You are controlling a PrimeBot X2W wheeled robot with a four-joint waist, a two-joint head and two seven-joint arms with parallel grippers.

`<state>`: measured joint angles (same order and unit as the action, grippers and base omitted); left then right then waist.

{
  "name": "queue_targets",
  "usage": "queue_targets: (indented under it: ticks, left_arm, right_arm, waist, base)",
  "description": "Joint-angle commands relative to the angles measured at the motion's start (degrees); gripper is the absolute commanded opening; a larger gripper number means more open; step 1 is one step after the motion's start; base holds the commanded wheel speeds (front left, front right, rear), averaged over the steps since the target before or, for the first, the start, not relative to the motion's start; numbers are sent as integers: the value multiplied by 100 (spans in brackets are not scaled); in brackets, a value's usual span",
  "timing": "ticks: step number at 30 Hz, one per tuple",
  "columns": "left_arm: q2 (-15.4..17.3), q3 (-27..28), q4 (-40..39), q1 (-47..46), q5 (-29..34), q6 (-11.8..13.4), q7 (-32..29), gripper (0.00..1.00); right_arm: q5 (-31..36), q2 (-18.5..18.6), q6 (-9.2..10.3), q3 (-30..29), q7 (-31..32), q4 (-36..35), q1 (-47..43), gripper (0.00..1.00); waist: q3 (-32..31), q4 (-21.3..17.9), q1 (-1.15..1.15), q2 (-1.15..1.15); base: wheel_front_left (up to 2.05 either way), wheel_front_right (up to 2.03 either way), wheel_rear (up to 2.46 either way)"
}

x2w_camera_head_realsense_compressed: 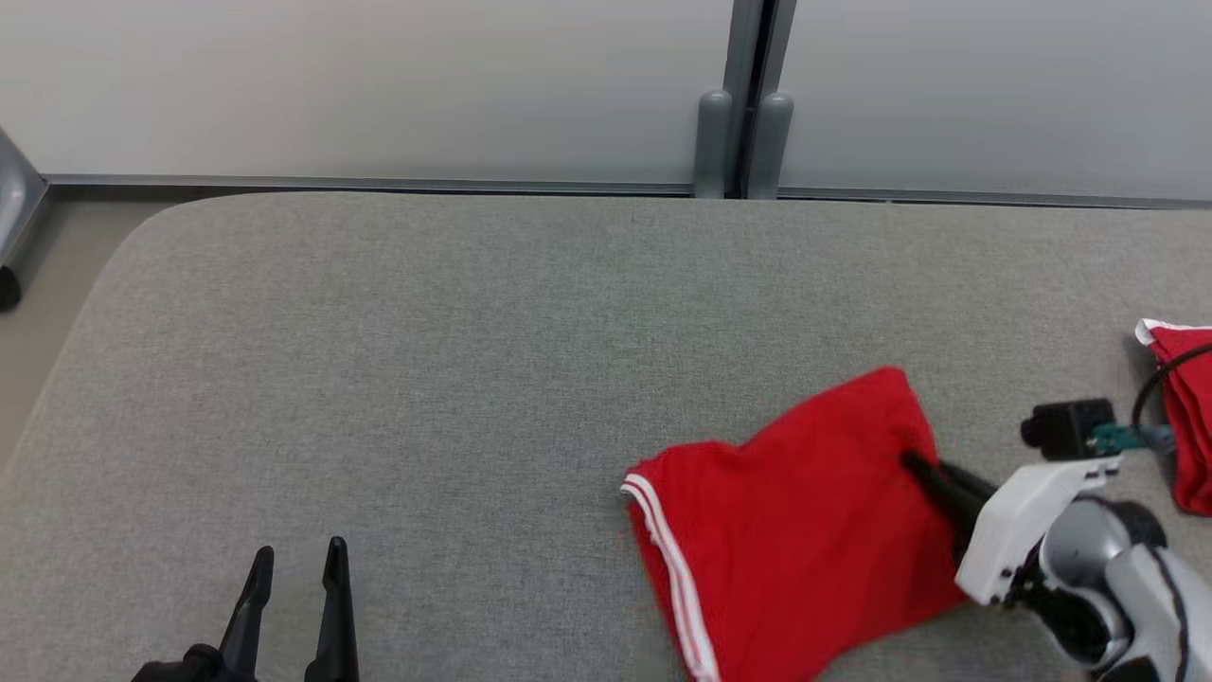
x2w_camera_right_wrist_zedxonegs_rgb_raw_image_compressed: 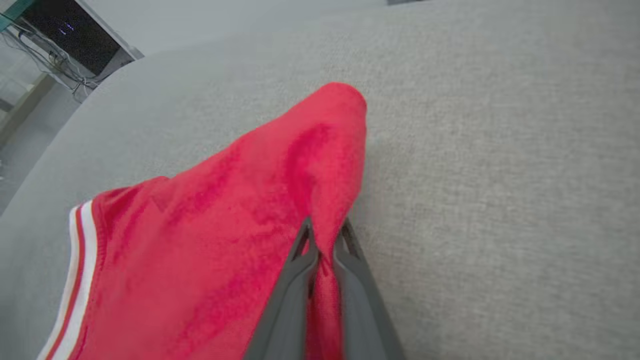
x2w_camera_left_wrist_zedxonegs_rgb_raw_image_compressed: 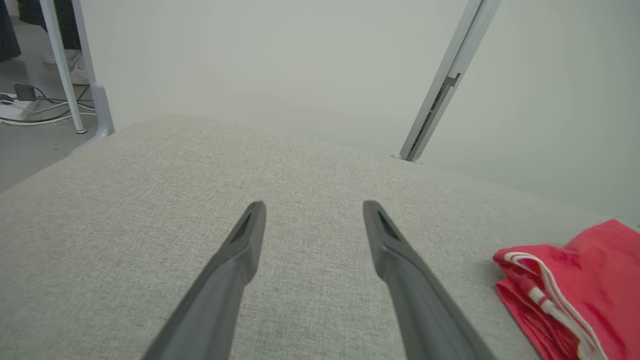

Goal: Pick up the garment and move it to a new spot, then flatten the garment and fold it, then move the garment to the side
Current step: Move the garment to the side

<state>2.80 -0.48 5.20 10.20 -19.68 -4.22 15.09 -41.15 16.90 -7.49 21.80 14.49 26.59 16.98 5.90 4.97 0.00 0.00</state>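
- The red garment (x2w_camera_head_realsense_compressed: pixel 795 530) is being seen lying on the grey worktop (x2w_camera_head_realsense_compressed: pixel 473 379), at about 4 o'clock in the head view, with its white-striped edge (x2w_camera_head_realsense_compressed: pixel 663 549) turned toward 9 o'clock.
- The right tool (x2w_camera_head_realsense_compressed: pixel 914 464) is being clamped on a raised fold of the garment, near the garment's 2 o'clock corner. In the right wrist view, red cloth is being pinched between the two dark fingers (x2w_camera_right_wrist_zedxonegs_rgb_raw_image_compressed: pixel 295 280).
- The left tool (x2w_camera_head_realsense_compressed: pixel 295 559) is being held with its fingers apart at about 7 o'clock in the head view. It is over the worktop, nothing is being gripped, and it is well apart from the garment.
- A second red cloth (x2w_camera_head_realsense_compressed: pixel 1184 417) with white trim is being cut off by the head view's edge at 3 o'clock.
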Motion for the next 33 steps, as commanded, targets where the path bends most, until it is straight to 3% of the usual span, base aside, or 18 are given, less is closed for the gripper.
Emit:
queue_targets:
  ticks: [1, 5, 9, 15, 23, 29, 30, 31, 32, 33]
  left_arm:
    - [21, 12, -19, -109, -3, 7, 7, 100]
    - [20, -10, -17, -221, 45, -46, 7, 100]
    - [24, -85, -29, -413, 74, -86, 7, 100]
    - [22, -163, -23, -535, 81, -99, 7, 100]
    - [23, -108, -11, -608, 127, -125, 7, 100]
    - [22, -120, 22, -629, 156, -144, 7, 100]
    - [22, -124, 23, -638, 157, -150, 7, 100]
    - [22, -124, 22, -645, 159, -153, 7, 100]
    - [21, -120, 18, -647, 158, -152, 7, 100]
    - [24, -101, 12, -639, 156, -151, 7, 100]
  right_arm:
    - [-79, 180, 0, -85, -102, 0, 249, 0]
    - [-137, 560, 1, -418, -153, 188, 902, 0]
    - [166, 1133, 1, -769, 176, 443, 1630, 0]
    - [416, 1675, 0, -1118, 705, 197, 1947, 0]
    - [667, 1901, 1, -1636, 1337, -68, 2015, 0]
    - [1208, 1935, 1, -2064, 1722, 65, 1927, 1]
    - [1364, 1955, 1, -2149, 1683, 95, 1921, 22]
    - [1599, 1988, 1, -2236, 1588, 97, 1911, 50]
    - [1769, 1970, 1, -2291, 1511, 95, 1890, 100]
    - [1962, 1932, 1, -2367, 1394, 86, 1869, 100]
  waist:
    - [78, -99, 0, 0]
    - [271, -325, 0, 0]
    - [466, -511, 0, 0]
    - [591, -655, 0, 0]
    - [627, -747, 0, 0]
    - [639, -699, 0, 0]
    - [644, -682, 0, 0]
    - [651, -666, 0, 0]
    - [659, -652, 0, 0]
    - [664, -640, 0, 0]
  base:
    - [0, 0, 0]
    - [0, 0, 0]
    - [0, 0, 0]
    - [0, 0, 0]
    - [0, 0, 0]
    - [0, 0, 0]
    - [0, 0, 0]
    - [0, 0, 0]
    - [0, 0, 0]
    - [0, 0, 0]
